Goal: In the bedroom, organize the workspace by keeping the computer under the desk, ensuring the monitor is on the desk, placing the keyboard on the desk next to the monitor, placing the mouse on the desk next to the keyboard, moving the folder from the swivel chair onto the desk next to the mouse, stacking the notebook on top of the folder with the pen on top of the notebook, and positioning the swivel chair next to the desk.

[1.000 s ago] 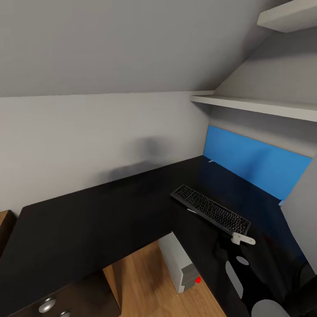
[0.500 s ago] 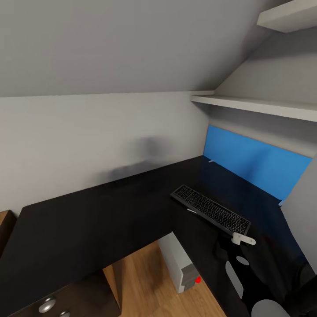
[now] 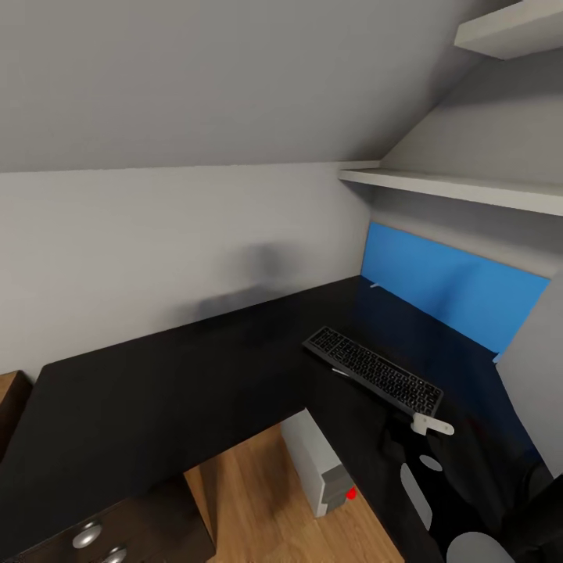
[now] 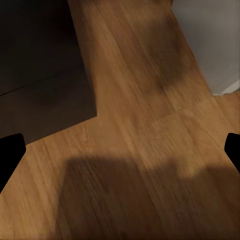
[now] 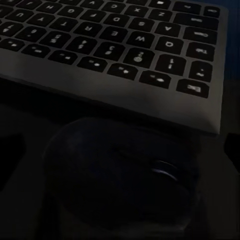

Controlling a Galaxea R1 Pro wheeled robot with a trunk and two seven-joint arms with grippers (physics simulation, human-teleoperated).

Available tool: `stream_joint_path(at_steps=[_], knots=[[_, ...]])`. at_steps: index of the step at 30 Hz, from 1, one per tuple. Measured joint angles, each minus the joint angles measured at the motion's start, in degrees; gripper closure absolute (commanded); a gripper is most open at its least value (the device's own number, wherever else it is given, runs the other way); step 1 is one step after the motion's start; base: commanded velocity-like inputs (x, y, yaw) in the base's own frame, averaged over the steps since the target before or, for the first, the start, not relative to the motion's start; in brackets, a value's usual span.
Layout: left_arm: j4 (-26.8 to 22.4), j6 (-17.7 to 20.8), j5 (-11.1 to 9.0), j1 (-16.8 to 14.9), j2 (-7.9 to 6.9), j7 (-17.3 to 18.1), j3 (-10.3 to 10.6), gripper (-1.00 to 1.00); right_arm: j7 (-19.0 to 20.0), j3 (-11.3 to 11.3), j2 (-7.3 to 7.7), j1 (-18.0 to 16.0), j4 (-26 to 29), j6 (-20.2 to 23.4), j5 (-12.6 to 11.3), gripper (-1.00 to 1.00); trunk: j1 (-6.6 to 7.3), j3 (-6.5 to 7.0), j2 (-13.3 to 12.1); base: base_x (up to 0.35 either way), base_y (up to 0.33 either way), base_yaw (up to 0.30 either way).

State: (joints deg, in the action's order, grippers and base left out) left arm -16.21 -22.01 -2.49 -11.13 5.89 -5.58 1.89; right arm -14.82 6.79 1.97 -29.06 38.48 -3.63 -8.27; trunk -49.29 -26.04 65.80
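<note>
Keyboard (image 3: 374, 371) lies on your counter (image 3: 156, 391) with the mouse (image 5: 120, 182) seemingly beside it between your released right claw (image 5: 120, 165), computer (image 3: 317, 461) underneath; folder stacking remains.

Head camera shifted slightly; desk (image 3: 156, 391) contents unmoved.

Even soft light; right wrist view dim, perhaps shadowed.

Keyboard (image 5: 115, 45) keys bear letters W, Q, Z; many other legends readable too.
</note>
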Motion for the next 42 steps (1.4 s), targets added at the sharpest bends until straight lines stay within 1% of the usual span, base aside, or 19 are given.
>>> stream_joint_path(at_steps=[22, 28, 42], knots=[[0.01, 0.03, -0.21, 0.00, 0.00, -0.43, -0.11, -1.00, 0.06, -0.01, -0.05, 0.00, -0.03, 0.00, 0.00, -1.00, 0.00, 0.00, 0.00, -0.003, 0.000, 0.000], [0.00, 0.01, -0.22, 0.00, 0.05, -0.47, -0.15, -1.00, 0.06, -0.01, -0.05, 0.00, -0.04, 0.00, 0.00, -1.00, -1.31, -1.07, 2.39, 0.000, 0.000, 0.000], [-0.01, -0.01, -0.22, 0.00, 0.05, -0.45, -0.10, -1.00, 0.06, -0.01, -0.05, 0.00, -0.03, 0.00, 0.00, -1.00, -1.31, -1.08, 2.41, 0.000, 0.000, 0.000]])
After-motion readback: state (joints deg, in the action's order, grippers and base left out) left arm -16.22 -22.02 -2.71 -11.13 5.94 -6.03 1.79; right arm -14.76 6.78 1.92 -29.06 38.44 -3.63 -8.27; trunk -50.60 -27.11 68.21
